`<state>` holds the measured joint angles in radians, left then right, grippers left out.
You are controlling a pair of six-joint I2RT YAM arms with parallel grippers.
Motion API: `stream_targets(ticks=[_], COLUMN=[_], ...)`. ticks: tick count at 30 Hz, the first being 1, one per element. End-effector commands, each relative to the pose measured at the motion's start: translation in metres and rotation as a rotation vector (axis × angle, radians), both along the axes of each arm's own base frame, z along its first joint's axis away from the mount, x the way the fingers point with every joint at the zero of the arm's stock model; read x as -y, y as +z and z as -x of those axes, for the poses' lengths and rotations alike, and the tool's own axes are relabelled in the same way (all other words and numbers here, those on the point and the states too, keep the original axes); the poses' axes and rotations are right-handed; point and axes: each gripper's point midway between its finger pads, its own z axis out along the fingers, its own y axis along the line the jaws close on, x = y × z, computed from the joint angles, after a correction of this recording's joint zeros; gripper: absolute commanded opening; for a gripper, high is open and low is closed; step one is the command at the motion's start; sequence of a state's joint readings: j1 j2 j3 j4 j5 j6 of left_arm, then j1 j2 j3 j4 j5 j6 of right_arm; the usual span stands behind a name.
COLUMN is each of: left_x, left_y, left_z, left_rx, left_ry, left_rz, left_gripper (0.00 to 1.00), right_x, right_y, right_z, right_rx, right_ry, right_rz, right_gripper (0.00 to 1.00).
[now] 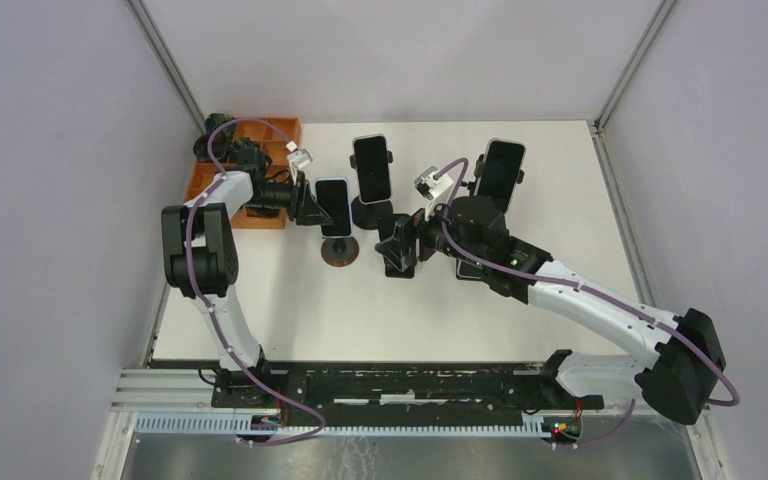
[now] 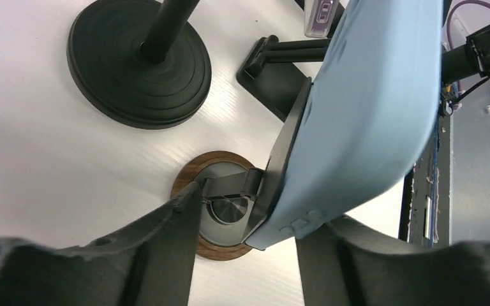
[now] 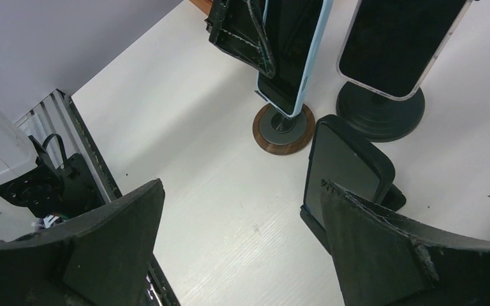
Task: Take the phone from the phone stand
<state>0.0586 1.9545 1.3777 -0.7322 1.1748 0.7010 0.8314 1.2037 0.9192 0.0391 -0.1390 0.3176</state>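
- Item, task object: blue-cased phone, seated in its wood-ringed stand toward the far left corner of the table, just inboard of the orange tray.
- Attitude: the phone stood near upright and leaned back a little. Its long axis ran up from the stand's round base, and its lower end was in the cradle.
- Item, left end effector: it reached in from the table's left edge and sat level with the phone's body. Its fingers stood part-way apart with one on each side of the phone's edge. A gap showed on the stand side, so you could not have called it a firm grip.
- Item, right end effector: jaws spread wide and holding nothing. It sat nearer the table's middle, just beside a dark phone on a low black stand, and well apart from the blue one.
- Nearer arm: the left, plainly, with the phone already lying between its fingers.
- Governing relation: the phone lay directly ahead of and inside the left jaws, with its long axis crossing their reach. By my reading you needed to pinch first, then draw it upward along that axis to clear the cradle.
- Also present: two more phones, and, on black stands along the far edge.
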Motion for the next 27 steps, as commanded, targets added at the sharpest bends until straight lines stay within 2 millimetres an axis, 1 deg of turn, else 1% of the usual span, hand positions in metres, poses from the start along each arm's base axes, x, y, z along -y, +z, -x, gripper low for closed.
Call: stream_targets(ticks=[1, 4, 7, 9, 13, 16, 18, 20, 22, 24, 27], left_x=[0.003, 0.002, 0.001, 0.001, 0.002, 0.003, 0.004, 0.005, 0.004, 0.005, 0.009], left_y=[0.016, 0.015, 0.02, 0.026, 0.041, 0.058, 0.073, 0.091, 0.105, 0.116, 0.13], left_z=[-0.007, -0.003, 0.005, 0.019, 0.049, 0.073, 0.089, 0.098, 0.106, 0.115, 0.127], left_rx=[0.101, 0.105, 0.129, 0.127, 0.146, 0.164, 0.18, 0.188, 0.232, 0.275, 0.286], left_ry=[-0.04, -0.051, -0.075, -0.102, -0.162, -0.21, -0.248, -0.248, -0.245, -0.248, -0.243], left_rz=[0.012, 0.004, -0.01, -0.013, -0.014, -0.007, 0.003, 0.003, -0.014, -0.029, -0.035], left_gripper=[0.54, 0.37, 0.22, 0.14, 0.03, 0.02, 0.02, 0.02, 0.02, 0.02, 0.02], right_x=[-0.011, -0.012, -0.013, -0.014, -0.02, -0.027, -0.033, -0.041, -0.049, -0.057, -0.066], right_y=[0.029, 0.024, 0.019, 0.018, 0.016, 0.012, 0.01, 0.011, 0.015, 0.018, 0.02], right_z=[-0.002, -0.002, -0.002, 0.0, 0.001, 0.001, 0.002, 0.003, 0.005, 0.007, 0.008], right_rx=[0.047, 0.036, 0.025, 0.021, 0.01, -0.001, -0.01, -0.013, -0.018, -0.023, -0.026], right_ry=[0.031, 0.034, 0.035, 0.046, 0.068, 0.091, 0.114, 0.145, 0.182, 0.215, 0.249], right_rz=[-0.048, -0.038, -0.035, -0.043, -0.061, -0.072, -0.083, -0.105, -0.135, -0.164, -0.204], right_gripper=[0.97, 0.97, 0.97, 0.97, 0.95, 0.94, 0.93, 0.92, 0.9, 0.89, 0.87])
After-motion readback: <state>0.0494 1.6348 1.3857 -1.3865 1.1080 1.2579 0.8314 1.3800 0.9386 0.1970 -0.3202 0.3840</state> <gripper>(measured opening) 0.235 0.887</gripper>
